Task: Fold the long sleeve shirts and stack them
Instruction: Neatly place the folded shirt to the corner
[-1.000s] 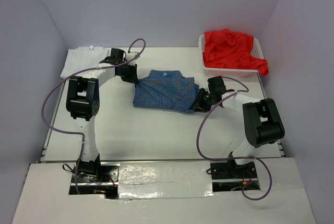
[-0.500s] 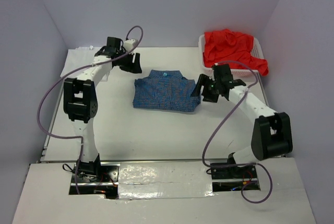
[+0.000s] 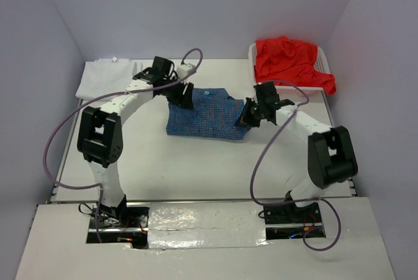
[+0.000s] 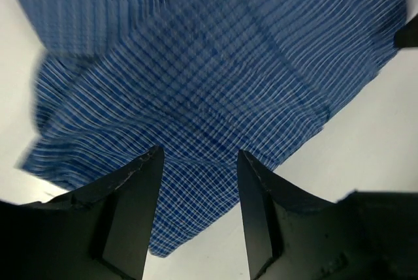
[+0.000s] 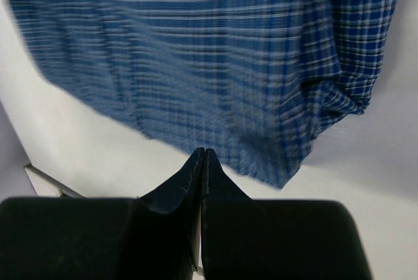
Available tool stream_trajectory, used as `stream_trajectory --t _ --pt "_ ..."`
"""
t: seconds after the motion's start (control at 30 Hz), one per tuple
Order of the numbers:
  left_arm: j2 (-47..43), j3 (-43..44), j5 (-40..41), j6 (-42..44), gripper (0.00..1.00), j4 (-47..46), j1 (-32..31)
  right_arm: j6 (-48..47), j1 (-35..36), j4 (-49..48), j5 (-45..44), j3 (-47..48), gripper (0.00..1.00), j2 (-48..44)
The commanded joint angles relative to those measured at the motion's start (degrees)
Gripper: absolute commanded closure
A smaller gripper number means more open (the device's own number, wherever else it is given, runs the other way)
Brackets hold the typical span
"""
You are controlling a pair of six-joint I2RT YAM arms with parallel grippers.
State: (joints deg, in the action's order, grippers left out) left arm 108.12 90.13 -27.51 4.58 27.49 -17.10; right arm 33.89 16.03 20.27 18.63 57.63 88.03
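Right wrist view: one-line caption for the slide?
Right gripper, jaws shut, tips at the near edge of the blue checked shirt lying on the white table.

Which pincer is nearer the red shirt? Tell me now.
Right. The right pincer is at the blue shirt's right edge, near the red shirt; the left pincer is at its far left corner, farther off.

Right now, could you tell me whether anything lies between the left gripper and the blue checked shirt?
Nothing visible does. The left gripper is open right over the blue checked shirt, and its wrist view shows only that cloth ahead of it.
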Motion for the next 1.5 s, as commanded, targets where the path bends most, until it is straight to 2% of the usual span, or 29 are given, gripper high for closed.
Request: stream_trajectory --t 0.0,0.27,0.4,0.53,0.6,0.63,0.67,0.83,0.97,1.07,1.23,1.47 --pt "4.1 -1.6 1.6 0.5 0.38 1.7 0.8 1.9 -0.7 -3.5 -0.3 0.2 1.0 6.2" --pt "13.1 1.1 9.0 1.4 0.37 3.4 0.8 1.9 -1.5 -3.6 -3.8 1.0 1.0 15.0" --pt "12.4 3.1 8.4 1.4 0.35 4.5 1.4 1.2 -1.7 -3.1 -3.6 1.9 1.0 15.8" --pt "9.1 9.8 4.3 2.0 0.33 9.9 2.2 -1.3 -1.8 -1.3 -3.2 4.1 1.0 11.9" --pt "7.7 12.1 2.3 2.5 0.28 13.9 3.0 -3.6 -1.8 0.7 -4.3 7.0 0.88 8.6" --pt "6.0 12.6 2.0 2.4 0.24 14.5 3.6 -4.3 -1.9 3.2 -6.0 8.1 0.71 7.6" --pt "5.0 12.0 1.6 1.7 0.17 14.3 5.4 -5.7 -1.9 4.4 -6.9 10.5 0.64 5.9" --pt "3.5 3.1 2.4 -4.0 0.09 10.2 11.6 -7.9 -1.8 10.3 -10.0 15.9 0.37 5.0" --pt "4.8 -2.0 0.1 -8.4 0.01 7.2 11.6 -7.8 -2.2 11.8 -12.6 17.4 0.29 7.6" --pt "4.6 -5.2 -0.3 -10.4 0.01 3.2 10.9 -6.1 -4.2 10.3 -11.1 15.5 0.24 9.1" --pt "6.3 -7.9 -1.3 -14.1 0.01 -2.4 10.8 -4.6 -6.9 6.1 -9.3 12.9 0.23 11.8" --pt "13.3 -11.0 -4.5 -19.0 0.01 -6.2 9.5 -5.0 -7.5 2.5 -5.5 13.0 0.23 18.4"
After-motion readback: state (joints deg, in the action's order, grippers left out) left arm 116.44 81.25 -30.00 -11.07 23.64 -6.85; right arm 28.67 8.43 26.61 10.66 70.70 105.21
